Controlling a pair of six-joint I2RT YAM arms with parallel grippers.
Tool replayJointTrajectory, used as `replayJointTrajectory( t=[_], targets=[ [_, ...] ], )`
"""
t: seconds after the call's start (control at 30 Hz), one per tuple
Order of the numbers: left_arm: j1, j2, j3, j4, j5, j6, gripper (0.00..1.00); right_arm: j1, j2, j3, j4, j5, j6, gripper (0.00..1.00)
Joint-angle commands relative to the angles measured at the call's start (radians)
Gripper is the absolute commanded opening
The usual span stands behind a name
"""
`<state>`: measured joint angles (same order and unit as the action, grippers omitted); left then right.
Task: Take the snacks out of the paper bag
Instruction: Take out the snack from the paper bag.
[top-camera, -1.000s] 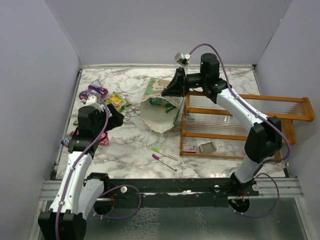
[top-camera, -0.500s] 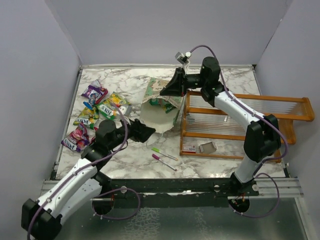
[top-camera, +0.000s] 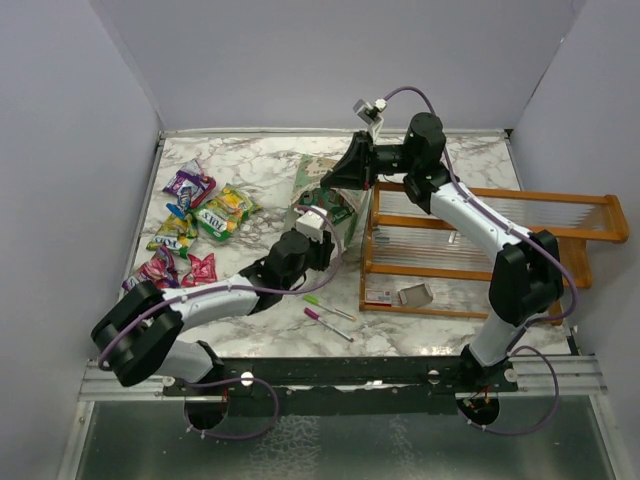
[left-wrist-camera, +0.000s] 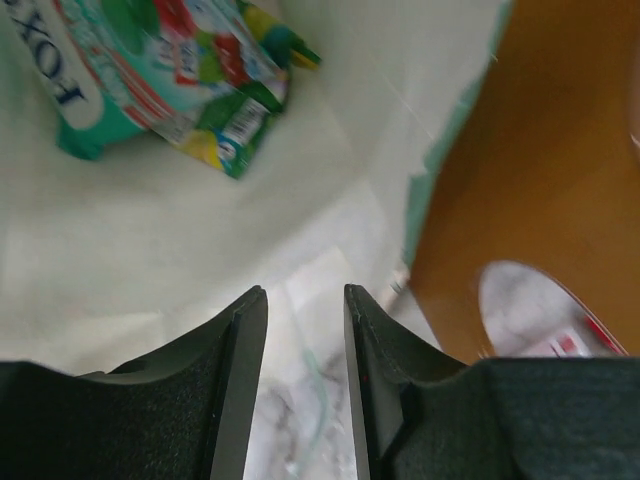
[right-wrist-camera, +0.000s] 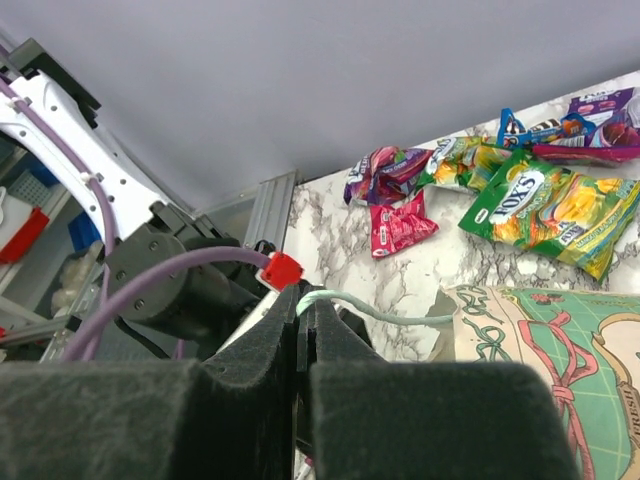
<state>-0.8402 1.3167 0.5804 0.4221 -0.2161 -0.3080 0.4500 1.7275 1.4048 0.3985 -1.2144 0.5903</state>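
Paper bag (top-camera: 310, 180) — left pincer (left-wrist-camera: 305, 302) now inside, spread | right pincer (right-wrist-camera: 300, 305) pinching handle (right-wrist-camera: 380, 311)

Dark letters read "FOX'S" on the green-and-yellow packet (right-wrist-camera: 545, 205) lying on the worktop (right-wrist-camera: 440, 270). Inside the paper bag (left-wrist-camera: 150, 260), a teal packet (left-wrist-camera: 150, 70) shows "FOX" upside down.

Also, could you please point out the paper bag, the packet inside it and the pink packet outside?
paper bag (right-wrist-camera: 530, 370): right wrist view, patterned side.
green packet (left-wrist-camera: 150, 72): left wrist view, printed front.
pink packet (right-wrist-camera: 400, 225): right wrist view, its middle.
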Motion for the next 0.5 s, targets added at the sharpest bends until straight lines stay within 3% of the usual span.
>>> replayJointTrajectory(
  t=[0.0, 0.27, 0.37, 0.47],
  targets=[
    [-0.004, 0.109, 0.06, 0.166, -0.182, 0.121, 0.39, 0.003, -0.06, -0.013, 0.048, 0.003, 0.012, 0.01],
    [-0.001, 0.295, 0.1, 0.301, -0.243, 0.232, 0.37, 0.002, -0.069, -0.023, 0.071, -0.002, 0.031, 0.01],
    [0.0, 0.355, 0.155, 0.25, -0.284, 0.272, 0.48, 0.003, -0.075, -0.021, 0.07, 0.001, 0.028, 0.01],
    [0.001, 0.46, 0.252, 0.158, -0.34, 0.299, 0.5, 0.003, -0.075, -0.021, 0.076, 0.0, 0.037, 0.01]
  ],
)
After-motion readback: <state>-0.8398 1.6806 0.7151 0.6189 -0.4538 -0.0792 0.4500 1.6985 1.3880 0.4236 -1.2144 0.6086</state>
